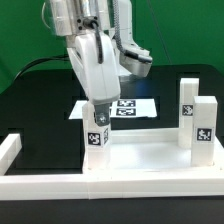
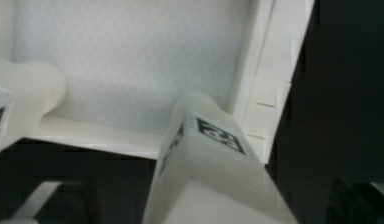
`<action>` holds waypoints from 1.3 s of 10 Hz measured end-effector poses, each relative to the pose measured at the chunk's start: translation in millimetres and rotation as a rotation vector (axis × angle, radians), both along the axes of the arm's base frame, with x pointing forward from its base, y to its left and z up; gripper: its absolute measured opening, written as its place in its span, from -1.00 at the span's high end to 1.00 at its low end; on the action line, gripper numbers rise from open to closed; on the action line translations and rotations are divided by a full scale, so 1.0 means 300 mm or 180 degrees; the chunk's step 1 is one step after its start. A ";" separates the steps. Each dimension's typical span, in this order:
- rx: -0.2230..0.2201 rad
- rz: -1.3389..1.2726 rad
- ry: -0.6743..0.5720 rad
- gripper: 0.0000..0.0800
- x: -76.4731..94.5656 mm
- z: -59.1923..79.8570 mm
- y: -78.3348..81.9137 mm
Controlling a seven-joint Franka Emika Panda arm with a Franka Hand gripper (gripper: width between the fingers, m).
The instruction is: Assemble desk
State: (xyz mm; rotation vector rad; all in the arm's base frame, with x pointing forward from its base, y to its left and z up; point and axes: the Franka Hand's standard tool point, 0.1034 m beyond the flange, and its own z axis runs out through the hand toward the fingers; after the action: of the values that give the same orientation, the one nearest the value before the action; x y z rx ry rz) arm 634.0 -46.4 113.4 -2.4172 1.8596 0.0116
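Note:
The white tabletop (image 1: 150, 158) lies at the front of the table with its rim up. Two white tagged legs (image 1: 188, 104) (image 1: 203, 126) stand upright at the end of it toward the exterior view's right. My gripper (image 1: 97, 119) is shut on a third tagged leg (image 1: 97, 136) and holds it upright over the tabletop's far corner on the exterior view's left. In the wrist view this leg (image 2: 215, 165) runs out from my gripper (image 2: 215, 216) toward the tabletop's inner face (image 2: 136, 70) beside its raised rim (image 2: 271, 60). The leg's lower end is hidden.
The marker board (image 1: 128, 108) lies flat just behind the held leg. White border bars (image 1: 10, 150) (image 1: 45, 186) line the exterior view's left and the front of the black table. A rounded white part (image 2: 29, 95) shows at the edge of the wrist view.

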 end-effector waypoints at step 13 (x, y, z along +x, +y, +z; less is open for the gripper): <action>-0.0224 0.1217 -0.0177 0.27 -0.001 -0.028 0.002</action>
State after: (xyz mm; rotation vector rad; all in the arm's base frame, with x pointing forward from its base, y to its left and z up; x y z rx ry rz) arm 633.7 -45.8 105.1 -2.7502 1.3719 -0.0943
